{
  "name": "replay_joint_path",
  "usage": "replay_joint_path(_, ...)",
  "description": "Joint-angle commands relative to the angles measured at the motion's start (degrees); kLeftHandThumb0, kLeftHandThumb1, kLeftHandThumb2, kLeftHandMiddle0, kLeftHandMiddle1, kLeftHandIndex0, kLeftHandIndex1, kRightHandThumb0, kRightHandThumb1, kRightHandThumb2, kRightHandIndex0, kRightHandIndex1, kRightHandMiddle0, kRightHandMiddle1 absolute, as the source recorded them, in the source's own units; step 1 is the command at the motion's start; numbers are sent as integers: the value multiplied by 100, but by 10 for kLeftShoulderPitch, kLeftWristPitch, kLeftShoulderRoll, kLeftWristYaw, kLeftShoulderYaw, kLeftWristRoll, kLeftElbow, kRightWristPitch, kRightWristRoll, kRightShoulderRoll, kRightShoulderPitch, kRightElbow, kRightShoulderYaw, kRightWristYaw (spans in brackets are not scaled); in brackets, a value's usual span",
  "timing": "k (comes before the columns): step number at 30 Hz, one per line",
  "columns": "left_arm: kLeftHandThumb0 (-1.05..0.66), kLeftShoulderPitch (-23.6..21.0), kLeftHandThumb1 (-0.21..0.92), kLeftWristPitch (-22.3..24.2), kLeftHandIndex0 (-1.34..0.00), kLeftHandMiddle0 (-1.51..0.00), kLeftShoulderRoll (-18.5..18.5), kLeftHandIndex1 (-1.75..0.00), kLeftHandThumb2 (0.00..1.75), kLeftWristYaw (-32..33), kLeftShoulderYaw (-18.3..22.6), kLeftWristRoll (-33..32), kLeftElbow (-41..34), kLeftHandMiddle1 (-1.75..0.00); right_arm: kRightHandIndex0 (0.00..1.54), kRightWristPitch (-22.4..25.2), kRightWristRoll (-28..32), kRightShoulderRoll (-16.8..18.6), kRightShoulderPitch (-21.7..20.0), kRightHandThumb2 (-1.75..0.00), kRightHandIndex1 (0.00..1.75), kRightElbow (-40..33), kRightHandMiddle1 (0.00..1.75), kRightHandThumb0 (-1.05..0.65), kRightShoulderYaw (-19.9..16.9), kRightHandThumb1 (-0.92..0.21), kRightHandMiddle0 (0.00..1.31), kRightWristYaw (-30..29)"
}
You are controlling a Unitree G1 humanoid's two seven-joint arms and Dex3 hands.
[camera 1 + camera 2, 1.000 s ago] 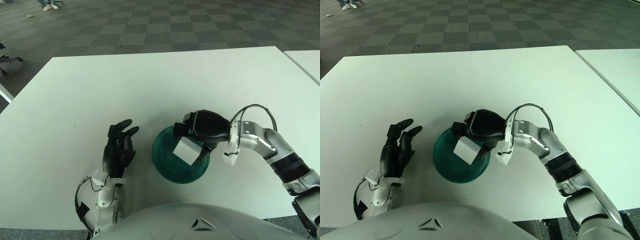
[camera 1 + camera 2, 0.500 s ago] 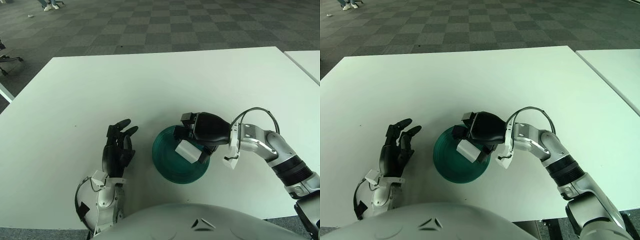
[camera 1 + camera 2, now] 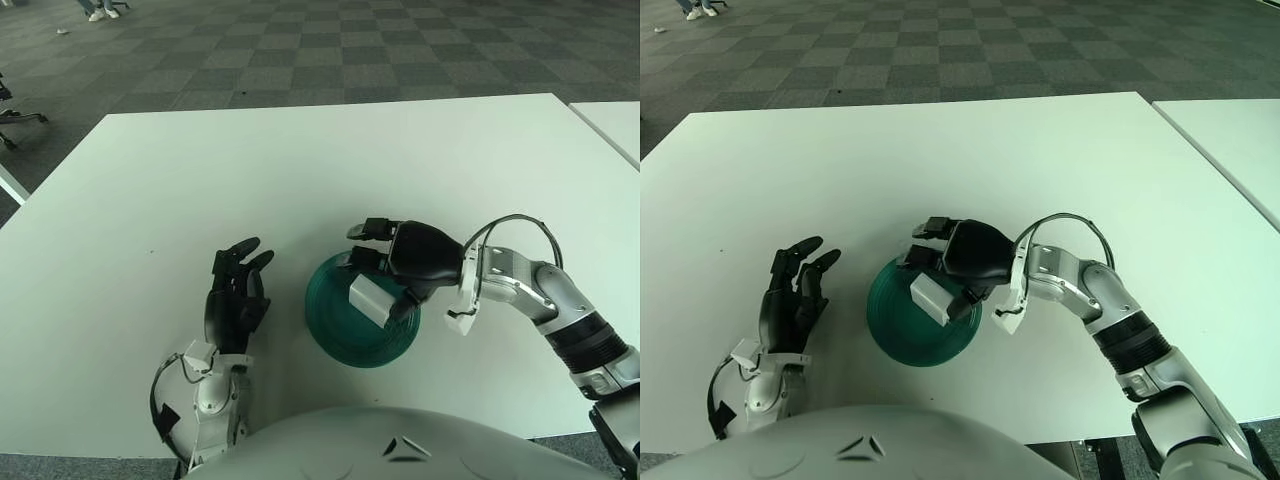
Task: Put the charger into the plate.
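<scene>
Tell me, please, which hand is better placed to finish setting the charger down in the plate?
The right hand. It is over the green plate with the white charger at its fingers, above the plate's inside. The left hand shows to the plate's left, fingers relaxed and holding nothing.

right hand (image 3: 405,255) hiding plate (image 3: 335,335) far rim, charger (image 3: 368,297) contact unclear
</scene>
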Motion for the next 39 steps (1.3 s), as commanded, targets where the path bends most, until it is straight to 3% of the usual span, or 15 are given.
replay_joint_path(1,-83,13,92,19,-18,-23,-38,-125,53,10,-15,-12,46,-96,6,14,23,5,8,-93,1,-1,9,-104,-11,-92,0,3)
replay_joint_path(6,-83,13,92,21,-18,-23,-36,-125,53,14,-18,-10,44,-97,5,27,42,14,20,-93,0,10,7,-105,-14,-92,0,-5)
replay_joint_path(12,-84,14,92,18,-21,-26,-33,-124,55,23,-22,0,43,-98,8,25,46,51,52,-90,1,75,10,-105,-11,-92,0,-74)
replay_joint_path(19,-84,17,92,29,-23,-26,-32,-123,56,22,-27,-11,34,-97,9,26,101,74,71,-89,1,95,12,-104,-36,-92,0,-98)
replay_joint_path(23,-84,19,92,28,-22,-26,-30,-122,55,23,-28,-9,34,-98,10,35,213,55,69,-87,1,116,13,-104,-81,-92,0,-63)
replay_joint_path(27,-84,20,92,27,-20,-25,-27,-122,55,23,-28,-10,34,-98,11,55,282,43,75,-86,2,106,13,-103,-102,-92,0,-21)
replay_joint_path(31,-85,24,92,25,-18,-24,-25,-120,55,18,-27,-15,35,-99,12,137,376,63,98,-87,2,86,13,-103,-123,-92,0,22)
replay_joint_path(35,-86,25,92,18,-16,-23,-24,-119,55,15,-27,-18,40,-99,16,146,467,99,108,-92,3,164,20,-101,-153,-92,0,42)
replay_joint_path(39,-87,28,92,14,-14,-22,-24,-118,56,9,-28,-25,42,-98,21,171,522,125,125,-95,3,176,29,-99,-177,-92,0,57)
